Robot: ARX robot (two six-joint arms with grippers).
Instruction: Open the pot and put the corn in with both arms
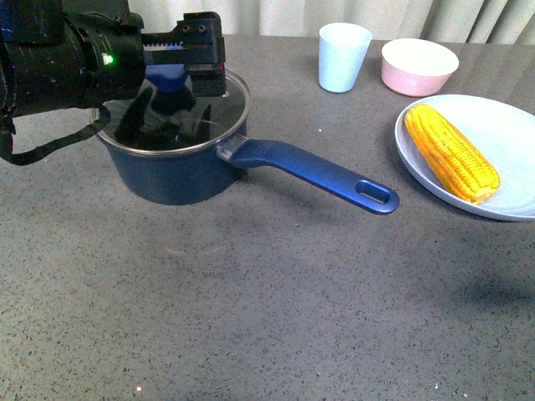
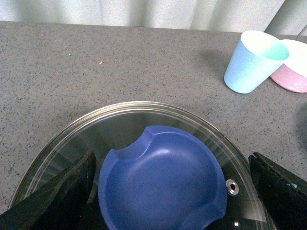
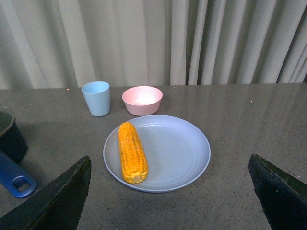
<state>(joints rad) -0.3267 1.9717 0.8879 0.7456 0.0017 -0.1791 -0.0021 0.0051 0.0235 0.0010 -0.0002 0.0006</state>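
Note:
The navy pot (image 1: 180,175) stands at the left with its glass lid (image 1: 226,92) on and its long handle (image 1: 318,171) pointing right. My left gripper (image 1: 171,104) hangs open over the lid. Its two fingers (image 2: 57,196) straddle the blue knob (image 2: 160,179) with gaps on both sides. The corn (image 1: 451,152) lies on a pale blue plate (image 1: 510,142) at the right. In the right wrist view the corn (image 3: 133,152) is ahead of my open right gripper (image 3: 168,201), apart from it. That gripper holds nothing and is outside the front view.
A light blue cup (image 1: 343,57) and a pink bowl (image 1: 420,65) stand at the back, behind the plate. A curtain closes off the far edge of the grey table (image 1: 251,317). The pot's handle end (image 3: 14,179) shows beside the plate (image 3: 177,153).

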